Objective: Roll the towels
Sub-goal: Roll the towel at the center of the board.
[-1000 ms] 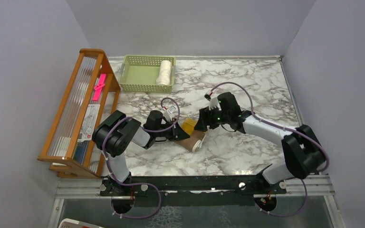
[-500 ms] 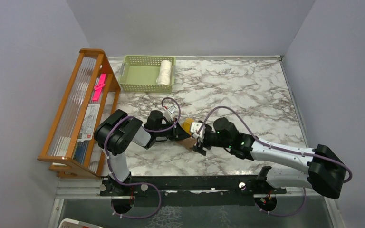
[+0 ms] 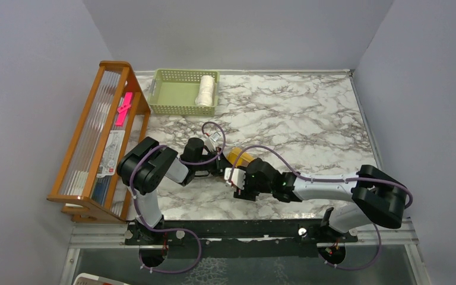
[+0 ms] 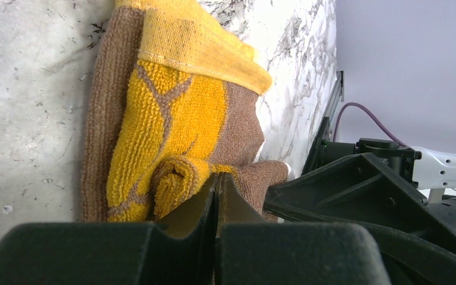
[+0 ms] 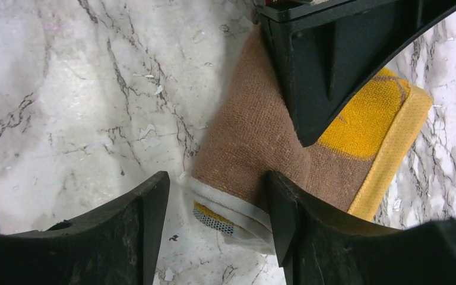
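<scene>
The mustard-yellow towel [image 3: 241, 158] lies partly rolled on the marble table, brown reverse outward, with its white edge at the near end [image 5: 255, 148]. My left gripper [image 3: 221, 167] is shut, and its tips [image 4: 217, 181] press against the rolled end of the towel [image 4: 172, 113]. My right gripper [image 3: 236, 179] is open. Its fingers [image 5: 214, 222] straddle the white-edged near end of the roll, apart from it. The cream-white towel [image 3: 206, 89] is a roll lying in the green basket [image 3: 172, 95].
A wooden rack [image 3: 98, 136] with clear sheets and a pink item stands along the left edge. The basket sits at the back left. Grey walls close in the table on three sides. The two grippers are very close together at the towel.
My right arm has swung from the far side of the mustard towel round to its near end, low over the table. My left gripper has stayed on the roll.
</scene>
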`<state>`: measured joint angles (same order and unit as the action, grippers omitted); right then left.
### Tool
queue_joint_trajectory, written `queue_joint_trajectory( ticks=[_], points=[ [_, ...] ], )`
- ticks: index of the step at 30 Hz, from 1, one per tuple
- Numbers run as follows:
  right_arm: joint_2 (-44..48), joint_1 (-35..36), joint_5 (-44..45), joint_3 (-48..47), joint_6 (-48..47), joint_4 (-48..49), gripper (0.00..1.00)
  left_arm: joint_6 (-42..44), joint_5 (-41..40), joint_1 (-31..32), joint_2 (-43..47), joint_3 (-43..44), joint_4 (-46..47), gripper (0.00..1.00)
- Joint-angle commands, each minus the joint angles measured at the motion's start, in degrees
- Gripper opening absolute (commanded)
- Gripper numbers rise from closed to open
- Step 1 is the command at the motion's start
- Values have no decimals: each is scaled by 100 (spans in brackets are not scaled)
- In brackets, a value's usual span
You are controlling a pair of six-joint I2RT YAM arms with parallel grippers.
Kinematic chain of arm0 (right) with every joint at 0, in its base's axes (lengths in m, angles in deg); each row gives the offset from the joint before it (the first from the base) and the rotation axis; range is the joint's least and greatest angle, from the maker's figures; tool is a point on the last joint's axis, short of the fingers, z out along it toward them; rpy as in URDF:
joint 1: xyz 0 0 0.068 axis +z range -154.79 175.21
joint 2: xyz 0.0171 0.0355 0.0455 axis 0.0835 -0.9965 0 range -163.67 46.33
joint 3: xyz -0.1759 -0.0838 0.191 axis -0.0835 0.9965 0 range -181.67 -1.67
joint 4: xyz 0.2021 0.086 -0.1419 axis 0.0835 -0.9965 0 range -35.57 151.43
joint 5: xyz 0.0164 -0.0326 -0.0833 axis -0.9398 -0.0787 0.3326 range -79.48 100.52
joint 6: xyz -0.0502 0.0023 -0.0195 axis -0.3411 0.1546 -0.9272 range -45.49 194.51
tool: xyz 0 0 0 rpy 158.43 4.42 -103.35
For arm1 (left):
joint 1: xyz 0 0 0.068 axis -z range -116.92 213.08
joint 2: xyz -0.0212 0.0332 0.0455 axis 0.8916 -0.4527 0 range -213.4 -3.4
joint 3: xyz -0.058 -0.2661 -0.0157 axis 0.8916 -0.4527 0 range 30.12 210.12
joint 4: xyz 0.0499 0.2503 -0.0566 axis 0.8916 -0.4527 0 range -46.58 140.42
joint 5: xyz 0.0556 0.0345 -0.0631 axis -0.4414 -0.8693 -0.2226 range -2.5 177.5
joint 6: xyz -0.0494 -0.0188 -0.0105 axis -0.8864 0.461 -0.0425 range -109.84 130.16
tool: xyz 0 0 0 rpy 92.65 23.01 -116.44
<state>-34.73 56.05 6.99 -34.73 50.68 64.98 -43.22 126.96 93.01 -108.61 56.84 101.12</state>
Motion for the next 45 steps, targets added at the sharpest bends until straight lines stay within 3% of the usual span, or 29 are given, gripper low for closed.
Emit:
queue_joint_trajectory(
  ticks=[1, 7, 12, 18, 26, 31, 36, 45],
  points=[
    [-289, 49, 639, -146, 27, -4, 58, 522, -854, 19, -297, -167, -1250, 0],
    [-892, 45, 1260, -532, 532, -363, 38, 434, -777, -92, 76, -216, -1464, 0],
    [-916, 4, 1112, -627, 945, -465, 1, 342, -819, -494, 964, -340, -2012, 0],
    [-290, -455, -107, -676, 1260, -348, 1, 456, -1447, -921, 2452, -295, -3311, 0],
    [-386, -1490, -3012, -1288, 2177, -800, 1, 848, -2001, -989, 3834, 263, -4623, 0],
    [-697, -1923, -4051, -706, 3484, 447, 1, 858, -1630, -989, 3847, 269, -4479, 0],
    [-939, -2320, -4474, 44, 4932, 2066, 1, 659, -1499, -948, 4052, 73, -4274, 0],
    [-1976, -2685, -5027, 299, 6424, 3419, 1, 164, -1302, -484, 4040, 33, -3821, 0]
  ],
)
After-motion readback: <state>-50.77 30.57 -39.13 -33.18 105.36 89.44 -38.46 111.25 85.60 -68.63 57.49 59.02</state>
